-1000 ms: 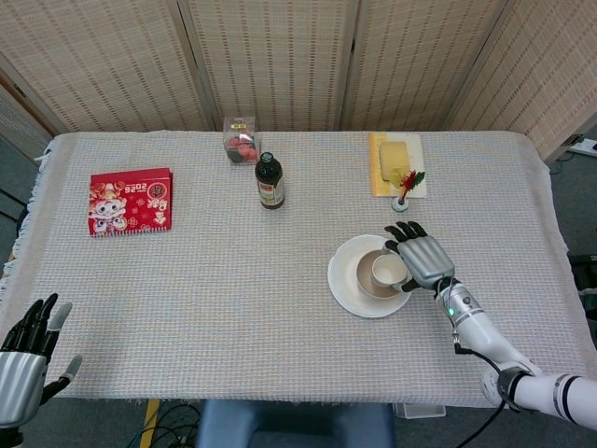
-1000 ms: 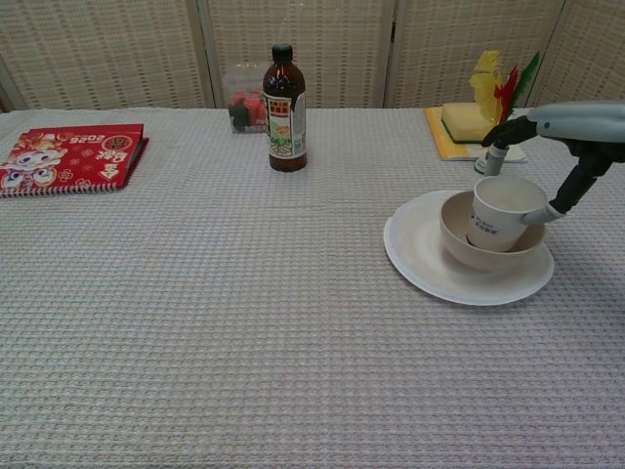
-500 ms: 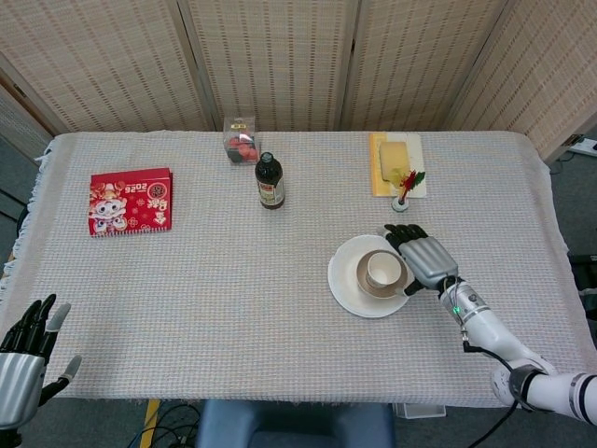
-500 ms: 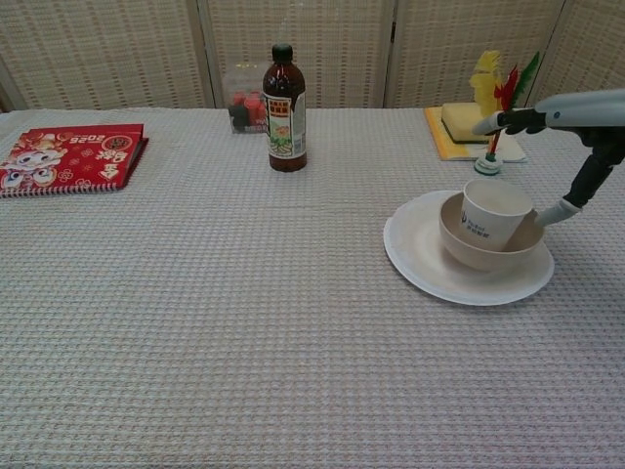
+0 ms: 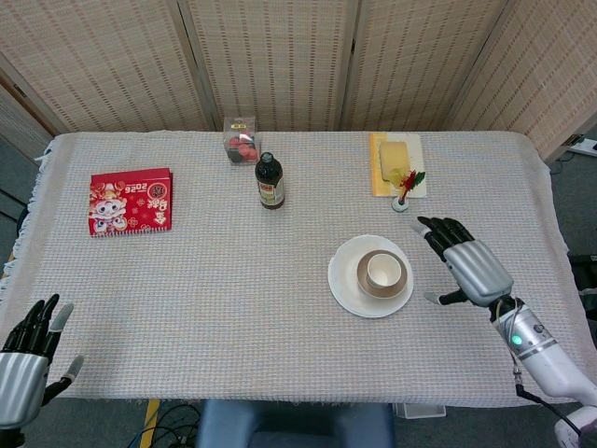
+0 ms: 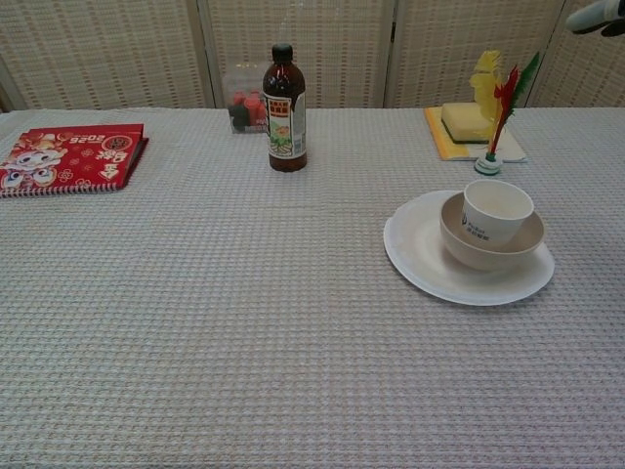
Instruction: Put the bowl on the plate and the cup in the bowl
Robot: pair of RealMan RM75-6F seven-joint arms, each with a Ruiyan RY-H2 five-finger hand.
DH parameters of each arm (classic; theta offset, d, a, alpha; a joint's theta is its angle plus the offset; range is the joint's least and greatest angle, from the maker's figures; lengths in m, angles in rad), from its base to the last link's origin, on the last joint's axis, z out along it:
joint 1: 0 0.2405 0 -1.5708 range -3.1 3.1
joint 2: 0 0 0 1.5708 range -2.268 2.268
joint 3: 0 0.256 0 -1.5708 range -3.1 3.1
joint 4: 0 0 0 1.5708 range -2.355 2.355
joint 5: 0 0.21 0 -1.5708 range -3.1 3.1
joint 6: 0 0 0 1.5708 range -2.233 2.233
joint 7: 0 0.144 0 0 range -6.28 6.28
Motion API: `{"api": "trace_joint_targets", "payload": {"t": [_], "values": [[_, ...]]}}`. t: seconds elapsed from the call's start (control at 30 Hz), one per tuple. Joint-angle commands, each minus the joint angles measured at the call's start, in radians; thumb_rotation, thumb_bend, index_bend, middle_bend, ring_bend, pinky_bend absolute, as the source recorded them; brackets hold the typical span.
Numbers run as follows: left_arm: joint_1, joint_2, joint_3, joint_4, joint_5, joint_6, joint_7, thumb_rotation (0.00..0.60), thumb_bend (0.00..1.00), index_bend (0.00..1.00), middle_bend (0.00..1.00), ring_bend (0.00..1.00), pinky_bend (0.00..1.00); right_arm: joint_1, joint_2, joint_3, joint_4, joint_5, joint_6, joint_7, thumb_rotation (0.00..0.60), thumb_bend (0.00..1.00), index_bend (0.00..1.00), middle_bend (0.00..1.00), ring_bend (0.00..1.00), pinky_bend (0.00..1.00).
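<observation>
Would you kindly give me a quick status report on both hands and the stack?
Right hand open, clear of the stack. Left hand open at the near table edge. Cup upright in bowl, bowl on plate. Nothing in the way.

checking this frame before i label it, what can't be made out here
- Right hand: in the chest view only a sliver shows at the top right corner; the frame edge cuts off the rest.
- Left hand: cut by the head view's bottom left edge; absent from the chest view.
- Cup print: too small to read.
- Clear box contents: too small; the bottle partly hides it in the chest view.
</observation>
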Motion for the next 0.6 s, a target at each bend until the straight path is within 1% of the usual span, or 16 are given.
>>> {"api": "trace_joint_targets", "payload": {"t": [0.03, 0.13, 0.23, 0.33, 0.5, 0.6], "values": [[-0.001, -0.001, 0.002, -0.002, 0.002, -0.004, 0.002, 0.600, 0.31, 0.00, 0.00, 0.00, 0.26, -0.169, -0.038, -0.077, 0.108, -0.188, 0.239, 0.077, 0.600, 0.09, 0.00, 0.00, 0.00, 0.00], [-0.003, 0.000, 0.004, -0.005, 0.000, -0.009, 0.000, 0.600, 0.31, 0.00, 0.00, 0.00, 0.26, -0.216, -0.088, -0.094, 0.179, -0.207, 0.300, 0.046, 0.600, 0.09, 0.00, 0.00, 0.00, 0.00], [-0.004, 0.001, 0.004, -0.004, 0.003, -0.007, -0.001, 0.600, 0.31, 0.00, 0.00, 0.00, 0.26, -0.252, -0.122, -0.106, 0.222, -0.221, 0.346, 0.013, 0.600, 0.09, 0.00, 0.00, 0.00, 0.00], [-0.003, 0.002, 0.004, -0.003, 0.007, -0.002, -0.001, 0.600, 0.31, 0.00, 0.00, 0.00, 0.26, -0.287, -0.165, -0.118, 0.274, -0.240, 0.396, 0.010, 0.600, 0.09, 0.00, 0.00, 0.00, 0.00], [-0.001, 0.003, 0.004, 0.001, 0.009, 0.003, -0.004, 0.600, 0.31, 0.00, 0.00, 0.00, 0.26, -0.305, -0.208, -0.136, 0.342, -0.240, 0.394, 0.048, 0.600, 0.09, 0.00, 0.00, 0.00, 0.00], [-0.004, 0.001, 0.003, 0.002, 0.005, -0.004, -0.004, 0.600, 0.31, 0.00, 0.00, 0.00, 0.26, -0.298, -0.212, -0.149, 0.357, -0.262, 0.381, 0.088, 0.600, 0.09, 0.00, 0.00, 0.00, 0.00]]}}
